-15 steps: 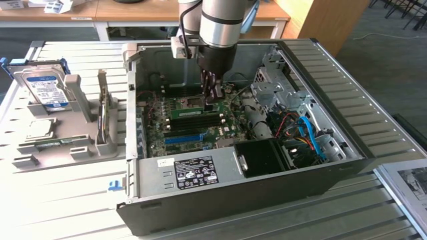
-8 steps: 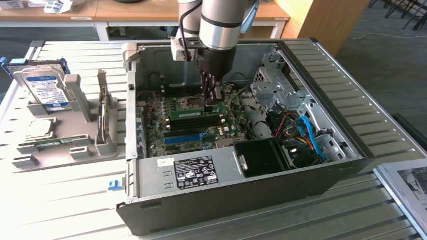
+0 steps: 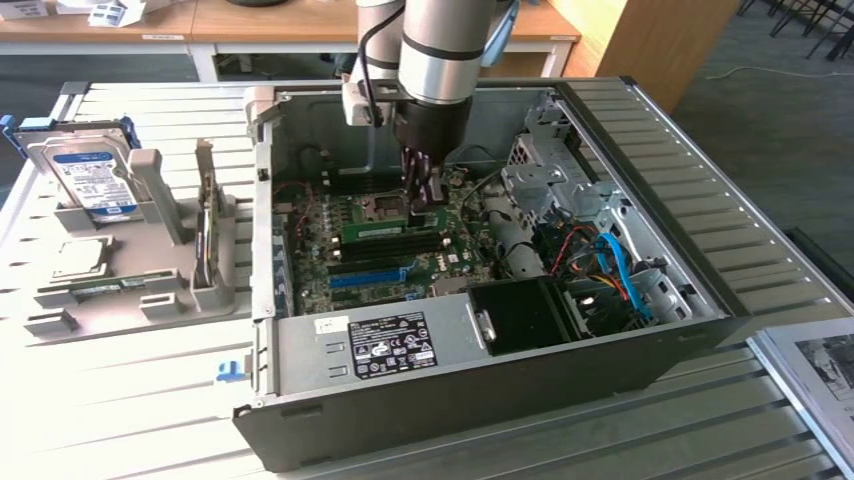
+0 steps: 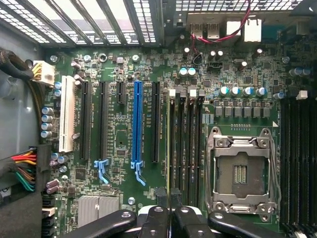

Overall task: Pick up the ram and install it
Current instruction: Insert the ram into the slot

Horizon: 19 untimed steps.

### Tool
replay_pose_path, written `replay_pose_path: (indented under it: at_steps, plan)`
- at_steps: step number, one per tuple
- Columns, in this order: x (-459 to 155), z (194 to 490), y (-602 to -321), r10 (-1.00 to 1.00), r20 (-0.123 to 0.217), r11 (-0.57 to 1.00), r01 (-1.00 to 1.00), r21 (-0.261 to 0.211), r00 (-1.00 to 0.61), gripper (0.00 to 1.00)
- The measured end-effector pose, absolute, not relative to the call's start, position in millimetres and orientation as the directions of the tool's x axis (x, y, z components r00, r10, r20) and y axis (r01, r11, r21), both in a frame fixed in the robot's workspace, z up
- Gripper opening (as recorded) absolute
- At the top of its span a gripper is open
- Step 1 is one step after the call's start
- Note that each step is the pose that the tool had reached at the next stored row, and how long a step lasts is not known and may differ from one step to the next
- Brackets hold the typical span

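Claw [image 3: 427, 212] narrow, pinched on the ram [image 3: 380, 229], which sat edge-down at a memory slot on the motherboard [image 4: 119, 134] inside the open PC case [image 3: 641, 340]. Case lay on a white slatted counter [image 3: 120, 400] beside a grey holder [image 3: 134, 310] with a hard drive [image 3: 87, 175]. Wooden desks [image 3: 267, 25] and dark floor [image 3: 787, 110] behind.

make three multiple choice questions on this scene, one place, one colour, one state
1. Where does the hard drive stand? A on the motherboard B in the grey holder beside the computer case C on the floor
2. What colour is the ram? A green B red C white
3. The end effector is: A wide open B gripping a cable C shut on the ram
Answers: 1 B, it stands in the holder; 2 A, its board is green; 3 C, its fingers pinch the ram's edge.
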<state>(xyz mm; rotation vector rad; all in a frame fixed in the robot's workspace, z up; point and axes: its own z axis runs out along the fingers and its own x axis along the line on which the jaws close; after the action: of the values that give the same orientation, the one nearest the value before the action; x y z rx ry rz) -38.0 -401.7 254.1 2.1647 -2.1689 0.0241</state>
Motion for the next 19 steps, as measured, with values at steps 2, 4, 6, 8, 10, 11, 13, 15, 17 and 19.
replay_pose_path:
  at_steps: [2,4,6,8,10,11,13,15,17,19]
  plan:
    - [-38.0,253.9,-401.6,-0.998,0.057,0.003,-0.999,0.043,0.0,0.12]
    - [-38.0,253.8,-401.6,-0.999,0.046,0.002,-0.999,0.042,-0.001,0.12]
    - [-38.0,253.7,-401.6,-0.999,0.046,0.003,-0.999,0.042,-0.001,0.12]
    - [-38.0,253.7,-401.6,-0.999,0.046,0.003,-0.999,0.042,-0.001,0.12]
    - [-38.0,252.0,-401.6,-0.999,0.046,0.002,-0.999,0.042,-0.001,0.12]
    - [-38.0,251.2,-401.6,-0.999,0.046,0.002,-0.999,0.042,-0.001,0.12]
    - [-38.0,249.6,-401.6,-0.999,0.046,0.003,-0.999,0.042,-0.001,0.12]
    - [-38.0,248.4,-401.6,-0.999,0.046,0.002,-0.999,0.042,-0.001,0.12]
    - [-38.0,247.6,-401.6,-0.999,0.046,0.002,-0.999,0.042,-0.001,0.12]
    - [-38.0,247.0,-401.6,-0.999,0.046,0.003,-0.999,0.042,-0.001,0.12]
